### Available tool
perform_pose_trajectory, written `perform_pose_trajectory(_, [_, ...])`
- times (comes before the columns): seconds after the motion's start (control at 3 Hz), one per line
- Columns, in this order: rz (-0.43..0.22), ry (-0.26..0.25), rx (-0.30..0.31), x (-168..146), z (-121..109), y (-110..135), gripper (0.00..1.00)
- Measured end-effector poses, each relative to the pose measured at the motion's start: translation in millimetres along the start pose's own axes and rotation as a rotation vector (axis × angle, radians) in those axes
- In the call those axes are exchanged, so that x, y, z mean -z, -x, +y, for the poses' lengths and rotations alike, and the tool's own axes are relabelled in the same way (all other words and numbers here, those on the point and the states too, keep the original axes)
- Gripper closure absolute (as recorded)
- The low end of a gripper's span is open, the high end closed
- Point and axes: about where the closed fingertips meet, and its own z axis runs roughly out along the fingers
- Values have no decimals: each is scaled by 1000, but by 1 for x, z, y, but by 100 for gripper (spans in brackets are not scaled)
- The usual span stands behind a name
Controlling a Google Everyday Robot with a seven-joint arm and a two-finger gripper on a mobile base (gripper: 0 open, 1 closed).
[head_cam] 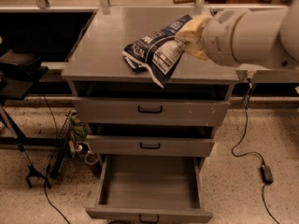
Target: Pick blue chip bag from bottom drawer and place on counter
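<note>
Scuffed grey metal worktop [100,45] spreads beneath the pale claw [189,34] at its right, clamped on the far end of a crumpled dark-blue foil chip bag [156,50] hanging low over the near edge, seemingly for release; below, the deep grey bottom drawer [149,183] stands open.

Count on inspection: one blue chip bag [156,50], clamped in my one gripper [187,34] above the one counter [103,45]. Three drawers [103,111], the bottom drawer [149,183] open. Three black handles [150,109]. One floor adapter [266,173].
</note>
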Motion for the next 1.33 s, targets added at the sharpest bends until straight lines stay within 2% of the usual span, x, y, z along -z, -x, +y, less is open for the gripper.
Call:
perform_pose_trajectory(0.33, [15, 16, -26, -46, -28, -22, 100])
perform_pose_trajectory(0.67, [40, 86, -55, -90, -29, -51, 100])
perform_pose_trajectory(1.0, [83, 176, -159, -124, -7, -86, 100])
perform_pose_trajectory(1.33, [122, 241, -283, -150, 13, -114, 100])
